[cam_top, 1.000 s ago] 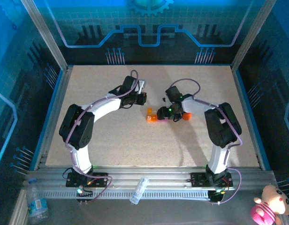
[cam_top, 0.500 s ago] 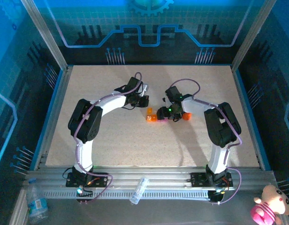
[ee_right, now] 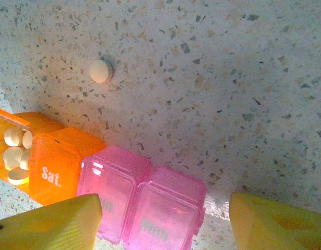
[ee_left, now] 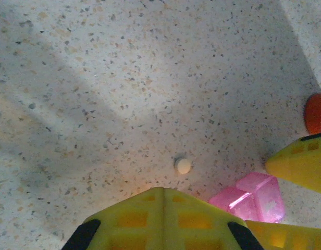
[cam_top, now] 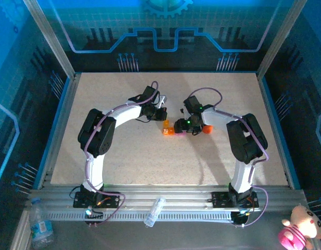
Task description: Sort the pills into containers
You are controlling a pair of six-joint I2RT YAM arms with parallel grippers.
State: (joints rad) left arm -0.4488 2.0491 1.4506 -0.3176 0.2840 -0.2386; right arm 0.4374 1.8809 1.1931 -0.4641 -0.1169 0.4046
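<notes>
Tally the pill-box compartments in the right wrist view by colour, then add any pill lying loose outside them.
Orange square plastic compartments: 2 (one open with pills inside, one shut)
Pink square plastic compartments: 2
Loose round white pill: 1
Total: 5

A loose pill (ee_right: 101,71) lies on the table (ee_right: 238,78) near the containers (ee_right: 119,195), whose end compartment (ee_right: 4,136) holds more pills (ee_right: 13,136).
</notes>
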